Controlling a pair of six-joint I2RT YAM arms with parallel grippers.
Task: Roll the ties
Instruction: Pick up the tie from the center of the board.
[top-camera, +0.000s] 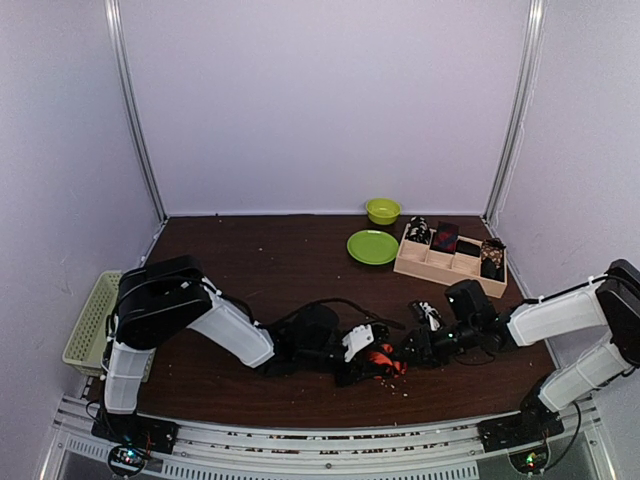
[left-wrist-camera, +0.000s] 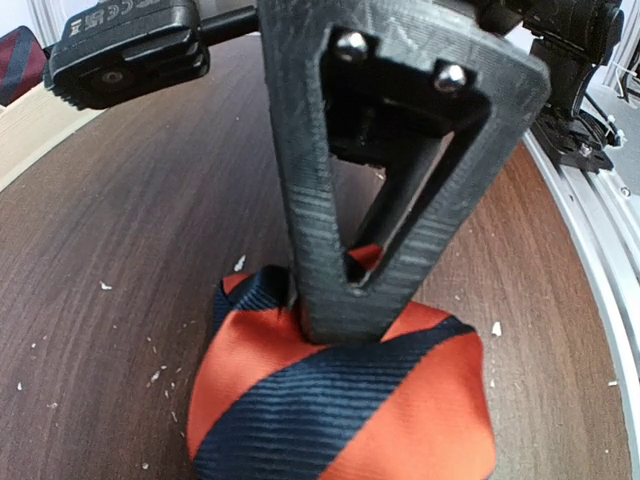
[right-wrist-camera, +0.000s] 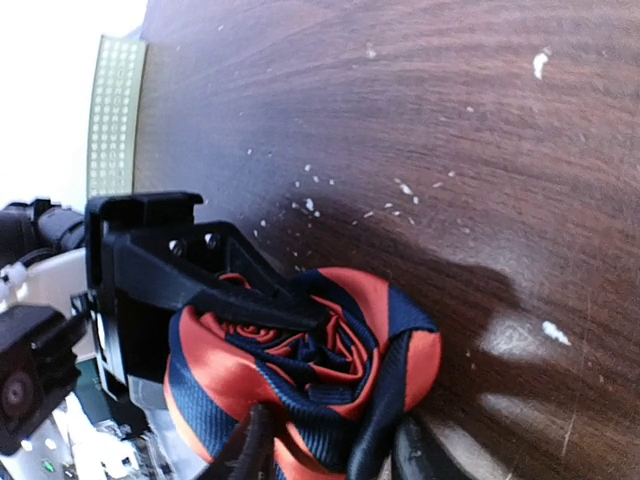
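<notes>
The right gripper shows its two dark fingertips at the bottom edge of its own wrist view. They stand apart with the lower edge of the striped tie between them, and I cannot tell whether they press on the cloth. In the left wrist view this gripper comes down from the top of the frame, with a triangular finger set against the far side of the roll. The left gripper reaches in from the left of the right wrist view. One of its fingers lies across the top of the roll and touches it, but the other is hidden, so its grip cannot be told either. The tie is orange-red with navy diagonal bands, wound into a loose spiral. It lies on the dark wooden table at lower centre of the top view, between the two grippers. White specks dot the wood around it. A pale green mesh basket sits at the left edge. In the upper right are a green plate, a green bowl just behind it, and a wooden tray with other ties rolled in its compartments.
</notes>
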